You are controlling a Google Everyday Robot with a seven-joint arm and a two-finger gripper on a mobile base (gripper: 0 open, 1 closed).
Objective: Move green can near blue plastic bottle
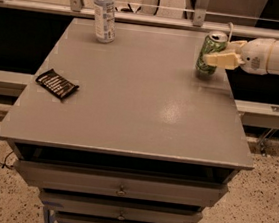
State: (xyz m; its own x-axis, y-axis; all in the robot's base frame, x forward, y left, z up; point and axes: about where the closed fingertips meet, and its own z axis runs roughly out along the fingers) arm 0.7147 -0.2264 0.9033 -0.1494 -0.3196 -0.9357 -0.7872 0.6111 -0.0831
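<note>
We see the gripper (218, 52) clamped on the green can (204, 61) at the table's (129, 112) far corner, blue plastic bottle (105, 14) well apart.

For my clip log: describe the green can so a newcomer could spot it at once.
On the grey drawer cabinet, look to the top's far right edge, where the gripper reaches in from the right. Between its jaws is the green can: short, green-patterned, silver-topped, unlike the tall clear water bottle at far left and the flat dark packet.
</note>
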